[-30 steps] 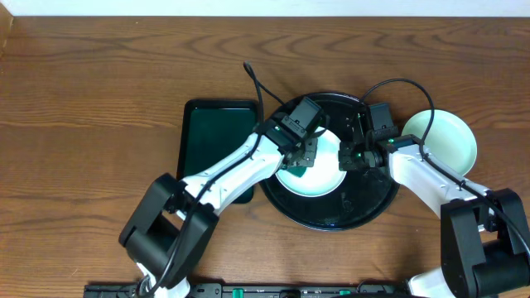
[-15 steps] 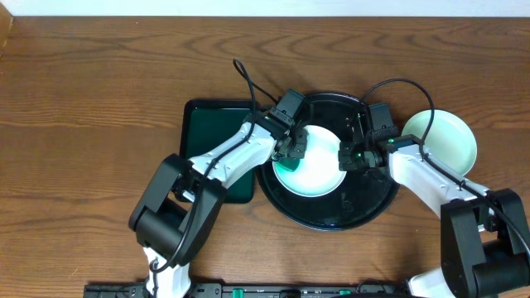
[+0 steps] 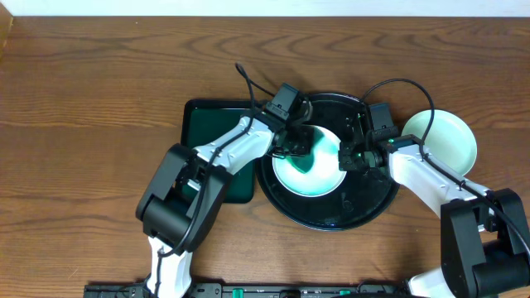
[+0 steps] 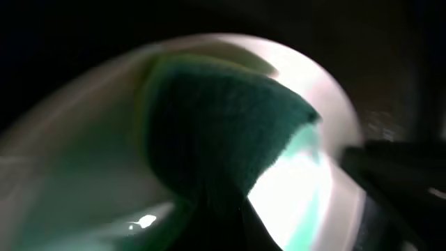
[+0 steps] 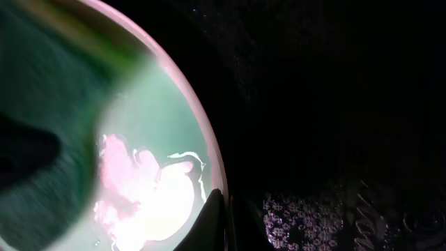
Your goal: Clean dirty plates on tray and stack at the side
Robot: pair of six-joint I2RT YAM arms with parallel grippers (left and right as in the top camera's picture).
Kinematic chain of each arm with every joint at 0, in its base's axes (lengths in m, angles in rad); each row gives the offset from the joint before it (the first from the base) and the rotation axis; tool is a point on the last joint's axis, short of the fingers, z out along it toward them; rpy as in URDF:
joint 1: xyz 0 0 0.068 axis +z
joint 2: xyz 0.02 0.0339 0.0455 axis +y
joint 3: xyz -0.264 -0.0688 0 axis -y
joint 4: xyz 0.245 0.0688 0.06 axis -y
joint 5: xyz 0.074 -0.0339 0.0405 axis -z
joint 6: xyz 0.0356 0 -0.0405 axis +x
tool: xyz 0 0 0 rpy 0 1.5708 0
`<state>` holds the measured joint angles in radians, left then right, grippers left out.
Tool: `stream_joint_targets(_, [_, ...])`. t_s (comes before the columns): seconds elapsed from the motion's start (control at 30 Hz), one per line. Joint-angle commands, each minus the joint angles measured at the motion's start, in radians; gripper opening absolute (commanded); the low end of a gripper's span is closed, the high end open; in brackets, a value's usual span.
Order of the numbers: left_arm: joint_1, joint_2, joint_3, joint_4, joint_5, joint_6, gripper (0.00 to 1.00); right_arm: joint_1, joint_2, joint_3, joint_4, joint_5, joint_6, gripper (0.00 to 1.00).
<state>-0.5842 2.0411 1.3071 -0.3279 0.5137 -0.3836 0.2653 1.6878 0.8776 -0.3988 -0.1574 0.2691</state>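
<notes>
On tray [image 3: 364, 205] centre, plate [image 3: 323, 178] under my left gripper [image 3: 296, 147], clamped on green sponge [image 4: 223, 132], now shifted from plate's left edge toward middle; my right gripper [image 3: 348, 156] pinches plate's right rim.

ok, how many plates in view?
2. One plate on the tray under the sponge, another plate on the table right of it. More may be stacked beneath; can't tell.
</notes>
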Motion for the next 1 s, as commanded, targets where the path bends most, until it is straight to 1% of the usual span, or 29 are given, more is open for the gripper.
stream_joint_targets(0.0, [-0.039, 0.006, -0.024, 0.002, 0.186, 0.017, 0.07, 0.025, 0.001, -0.006, 0.007, -0.064, -0.016, 0.01])
stream_joint_targets(0.1, [-0.039, -0.061, -0.022, 0.002, 0.182, 0.017, 0.07, 0.025, 0.001, -0.006, 0.007, -0.064, -0.016, 0.01])
stream_joint_targets(0.2, [-0.039, -0.137, -0.021, 0.0, 0.141, 0.024, 0.07, 0.024, 0.001, -0.006, 0.006, -0.064, -0.016, 0.01])
stream_joint_targets(0.3, [-0.039, -0.219, -0.021, -0.022, 0.019, 0.024, 0.07, 0.025, 0.001, -0.006, 0.006, -0.064, -0.016, 0.01])
stream_joint_targets(0.33, [-0.039, -0.257, -0.021, -0.045, -0.072, 0.023, 0.07, 0.025, 0.001, -0.006, 0.006, -0.064, -0.016, 0.01])
stream_joint_targets(0.4, [-0.039, -0.276, -0.021, -0.071, -0.158, 0.021, 0.07, 0.024, 0.001, -0.006, 0.006, -0.064, -0.016, 0.01])
stream_joint_targets(0.5, [-0.039, -0.27, -0.025, -0.092, -0.246, 0.026, 0.07, 0.025, 0.001, -0.006, 0.006, -0.064, -0.016, 0.01])
stream_joint_targets(0.73, [-0.039, -0.195, -0.03, -0.089, -0.264, 0.151, 0.07, 0.024, 0.001, -0.006, 0.006, -0.064, -0.016, 0.01])
stream_joint_targets(0.9, [-0.034, -0.121, -0.03, -0.074, -0.376, 0.179, 0.07, 0.025, 0.001, -0.006, 0.007, -0.064, -0.016, 0.01])
stream_joint_targets(0.97, [-0.026, -0.096, -0.03, -0.067, -0.392, 0.197, 0.07, 0.024, 0.001, -0.006, 0.006, -0.064, -0.016, 0.01])
